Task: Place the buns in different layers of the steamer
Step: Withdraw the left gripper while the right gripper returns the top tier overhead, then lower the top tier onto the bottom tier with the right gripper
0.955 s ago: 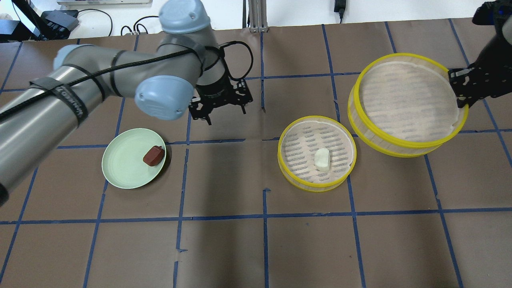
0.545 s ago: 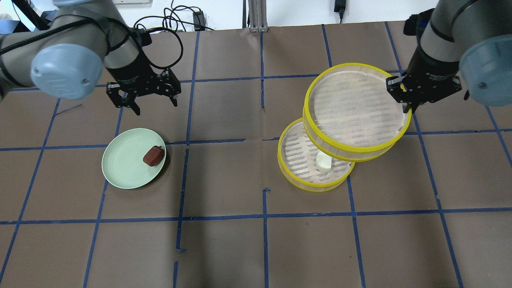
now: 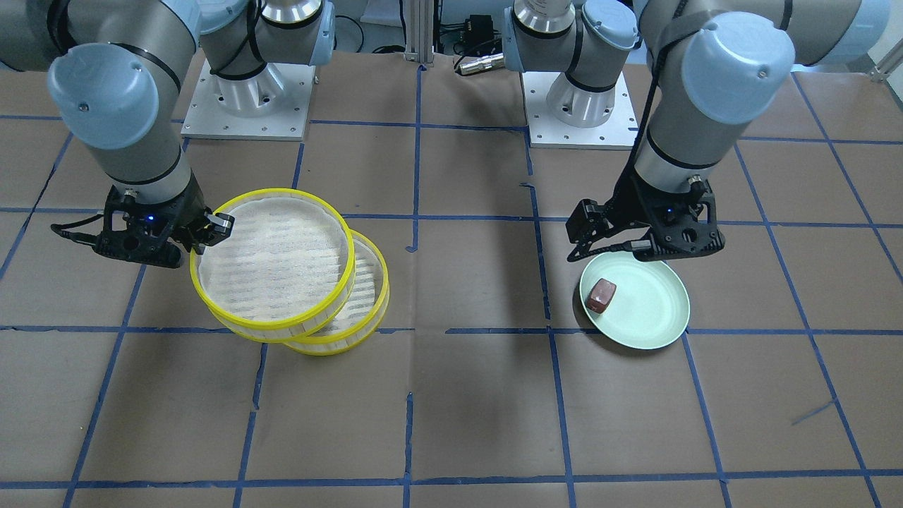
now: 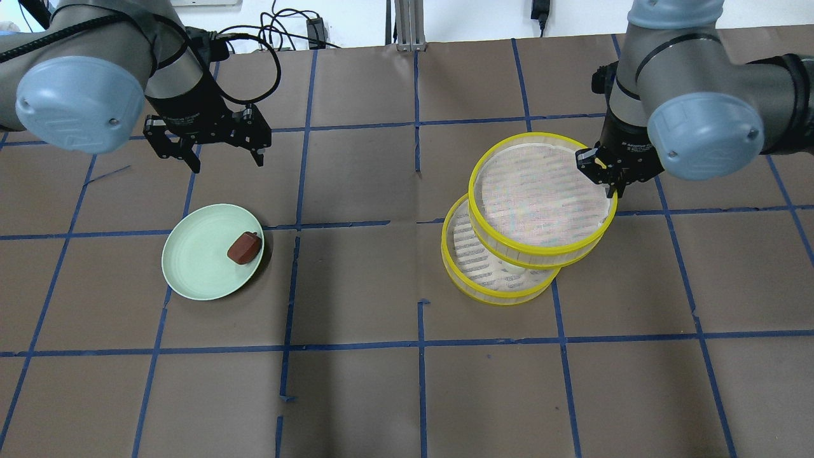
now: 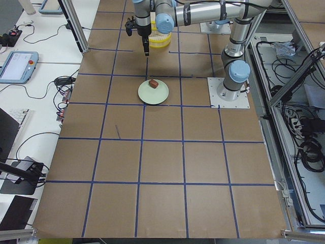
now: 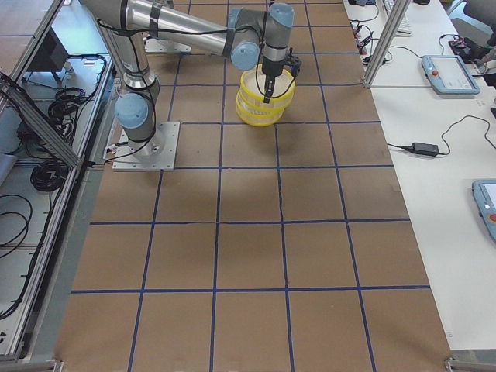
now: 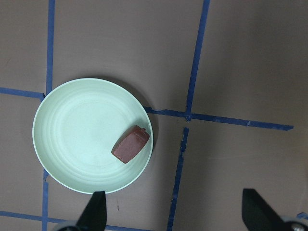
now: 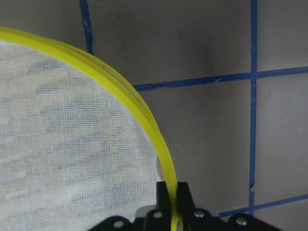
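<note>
The dark reddish-brown bun [image 4: 245, 247] lies on the right part of a pale green plate [image 4: 194, 261]; it also shows in the left wrist view [image 7: 131, 144] and the front view [image 3: 600, 294]. My left gripper [image 4: 226, 162] is open and empty, hovering just beyond the plate. My right gripper [image 4: 607, 184] is shut on the rim of the upper steamer tray [image 4: 534, 197] and holds it tilted, overlapping the lower steamer tray [image 4: 467, 257] that rests on the table. The pinch shows in the right wrist view [image 8: 172, 192]. The white bun is hidden beneath the held tray.
The table is brown board with a grid of blue tape lines [image 4: 420, 343]. The two arm bases [image 3: 243, 92] stand at the robot's side of the table. Cables [image 4: 273, 25] lie beyond the far edge.
My right arm carried the upper tray leftward until it overlaps the lower tray and covers the white bun. My left gripper moved left from the table's middle to beyond the plate.
</note>
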